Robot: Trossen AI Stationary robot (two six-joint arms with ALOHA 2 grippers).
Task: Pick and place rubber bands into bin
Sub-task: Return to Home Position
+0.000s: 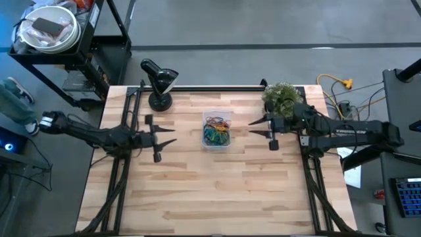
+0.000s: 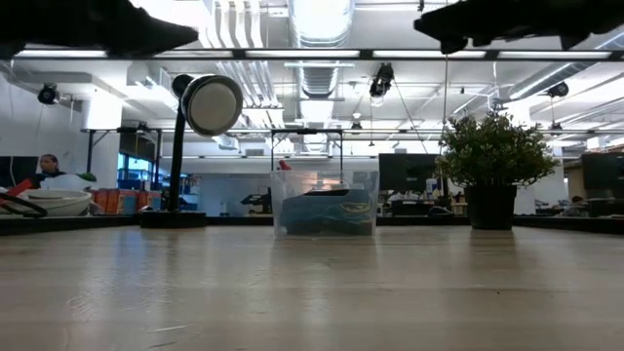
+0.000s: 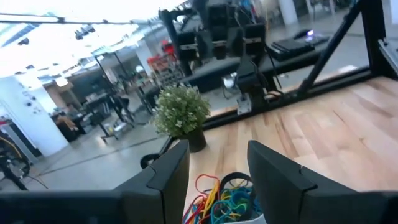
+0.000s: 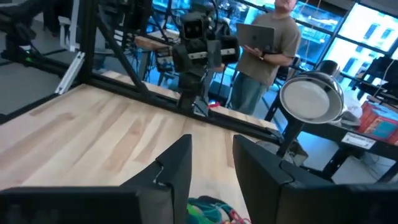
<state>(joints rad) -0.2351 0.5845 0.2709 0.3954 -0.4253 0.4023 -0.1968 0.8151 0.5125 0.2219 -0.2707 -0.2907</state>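
The clear plastic bin (image 1: 216, 130) stands on its base near the table's middle, filled with a tangle of red, blue, green and yellow rubber bands (image 1: 216, 132). They also show in the low view (image 2: 327, 213), the left wrist view (image 3: 224, 200) and the right wrist view (image 4: 208, 208). My left gripper (image 1: 170, 135) hovers left of the bin, open and holding nothing, its fingers pointing toward the bin. My right gripper (image 1: 254, 128) hovers right of the bin, open and holding nothing, also pointing at it. Both arms are raised above the tabletop.
A black desk lamp (image 1: 160, 84) stands at the table's far left. A potted green plant (image 1: 283, 97) sits at the far right. A person with a laptop (image 4: 264, 46) stands beyond the table's left side. Bare wood (image 1: 217, 191) lies on the near half.
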